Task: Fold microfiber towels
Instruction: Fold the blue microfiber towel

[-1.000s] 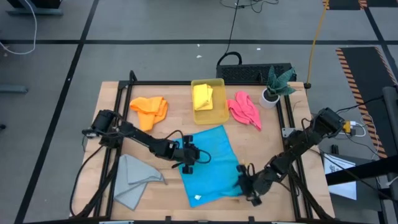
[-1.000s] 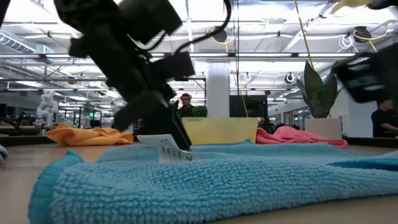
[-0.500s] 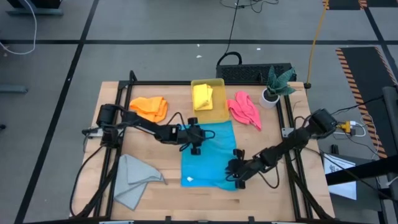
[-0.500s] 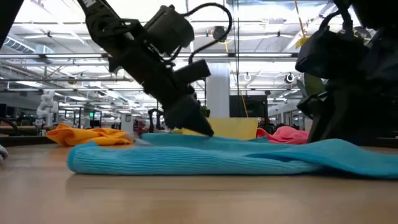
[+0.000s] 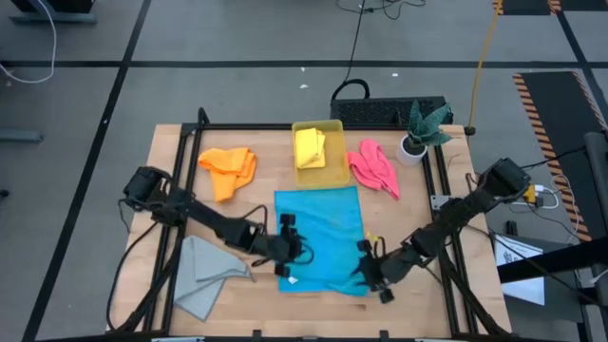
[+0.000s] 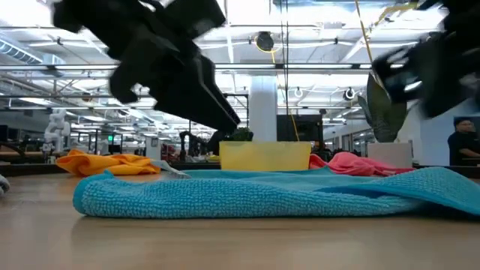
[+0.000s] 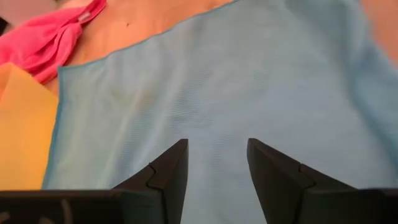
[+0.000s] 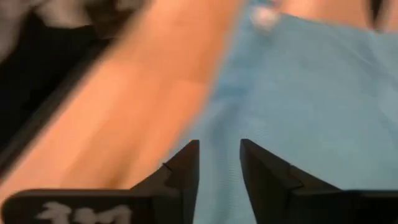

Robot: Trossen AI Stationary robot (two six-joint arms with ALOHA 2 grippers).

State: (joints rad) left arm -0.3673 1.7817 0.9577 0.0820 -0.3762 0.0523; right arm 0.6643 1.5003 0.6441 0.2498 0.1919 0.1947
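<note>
The bright blue towel (image 5: 321, 237) lay spread out flat in the middle of the wooden worktop (image 5: 171, 157), a bit nearer the front edge. A small white tag (image 5: 292, 281) showed at its front left corner.

The left gripper (image 5: 293, 249) was raised over the blue towel's left part, near that front corner. In the left wrist view its two dark fingers (image 7: 168, 171) were apart, with only blue cloth showing in the gap. They held nothing.

The right gripper (image 5: 372, 273) was raised above the towel's front right corner. In the right wrist view its fingers (image 8: 184, 169) stood a little apart, over the towel's edge where cloth meets wood. I could not tell if they pinched the cloth.

The orange towel (image 5: 229, 166) lay bunched up near the back left corner of the worktop. The pink towel (image 5: 373, 167) lay crumpled near the back right. The yellow towel (image 5: 311, 147) sat inside the yellow plastic bin (image 5: 333, 175) at the middle of the back edge. The light grey towel (image 5: 205, 271) lay loosely folded near the front left corner.

A green plant in a white pot (image 5: 413, 145) stood at the back right corner, just beside the pink towel.

In the low view the blue towel made a low soft mound across the worktop, with the bin behind it.
</note>
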